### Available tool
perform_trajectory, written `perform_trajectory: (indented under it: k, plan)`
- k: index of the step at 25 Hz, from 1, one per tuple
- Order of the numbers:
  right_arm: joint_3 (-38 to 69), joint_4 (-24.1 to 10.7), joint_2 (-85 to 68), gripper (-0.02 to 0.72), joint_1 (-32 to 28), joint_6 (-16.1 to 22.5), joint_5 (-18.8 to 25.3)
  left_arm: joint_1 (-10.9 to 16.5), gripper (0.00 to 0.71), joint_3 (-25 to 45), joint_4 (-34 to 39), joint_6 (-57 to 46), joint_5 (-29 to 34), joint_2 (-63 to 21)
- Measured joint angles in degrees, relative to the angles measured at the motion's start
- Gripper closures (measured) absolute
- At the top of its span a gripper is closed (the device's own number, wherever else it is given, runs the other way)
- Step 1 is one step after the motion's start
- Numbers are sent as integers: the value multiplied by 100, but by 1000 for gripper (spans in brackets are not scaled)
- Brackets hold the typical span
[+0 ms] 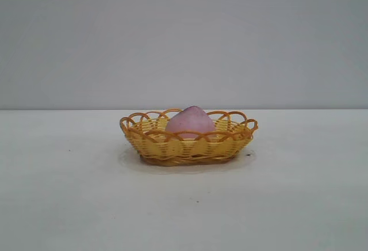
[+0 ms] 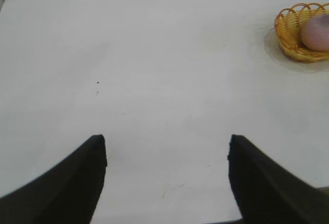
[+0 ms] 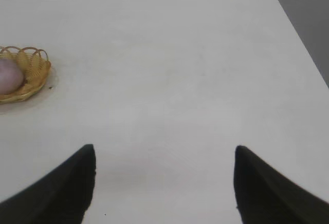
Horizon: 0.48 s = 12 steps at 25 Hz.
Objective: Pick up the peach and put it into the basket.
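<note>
The basket (image 1: 188, 139) hides the lower part of the peach (image 1: 190, 121) lying inside it on the white surface (image 1: 69, 193). Both wrist views crop the basket at the frame edge. The left end effector (image 2: 167, 149) and right end effector (image 3: 165, 157) stand wide apart, empty, well away from it. One peach, one basket.

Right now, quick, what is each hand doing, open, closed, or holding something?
Left hand: open, holding nothing, over bare table.
Right hand: open, holding nothing, over bare table.
</note>
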Motion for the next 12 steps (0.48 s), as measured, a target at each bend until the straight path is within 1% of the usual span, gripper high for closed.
perform_trajectory:
  k: [5, 12]
  plan:
    - [0, 0, 0, 218, 0, 2, 0, 28, 263, 0, 0, 0, 0, 0]
    - [0, 0, 0, 218, 0, 2, 0, 301, 263, 0, 0, 0, 0, 0]
